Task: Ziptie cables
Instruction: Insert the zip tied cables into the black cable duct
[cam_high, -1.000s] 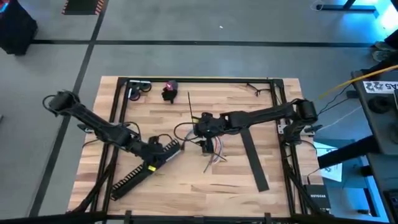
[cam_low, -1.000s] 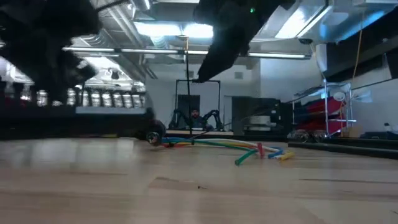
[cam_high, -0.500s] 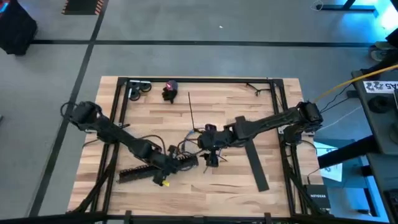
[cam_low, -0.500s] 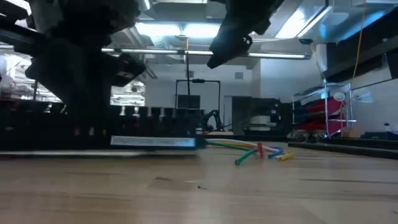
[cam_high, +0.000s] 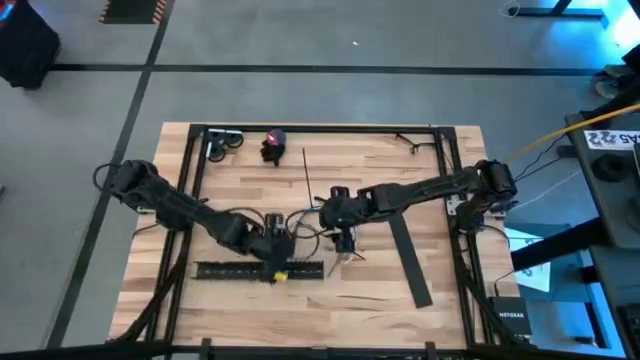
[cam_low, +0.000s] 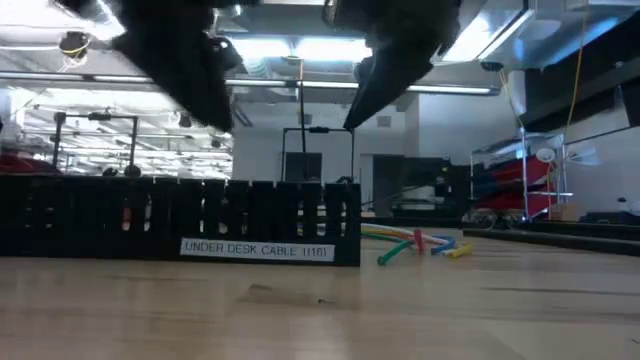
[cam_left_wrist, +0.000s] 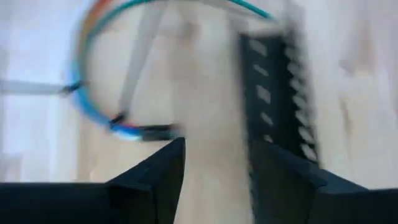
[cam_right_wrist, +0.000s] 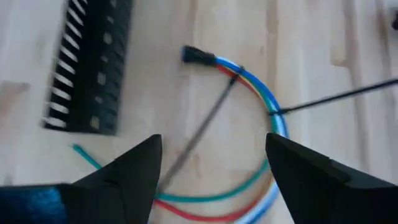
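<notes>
High view | left gripper (cam_high: 272, 228) and right gripper (cam_high: 343, 240) spread wide, empty | cables (cam_right_wrist: 249, 93) between, mid-table.

A long black slotted cable tray (cam_high: 258, 270) lies flat on the wooden worktop (cam_high: 380, 300), and in the low view its white label reads "UNDER DESK CABLE". A flat black bar (cam_high: 410, 260) lies at an angle toward the worktop's right side, well apart from the tray. Near the far edge sit a small dark and pink object (cam_high: 272, 146) and a small metallic item (cam_high: 222, 145).
</notes>
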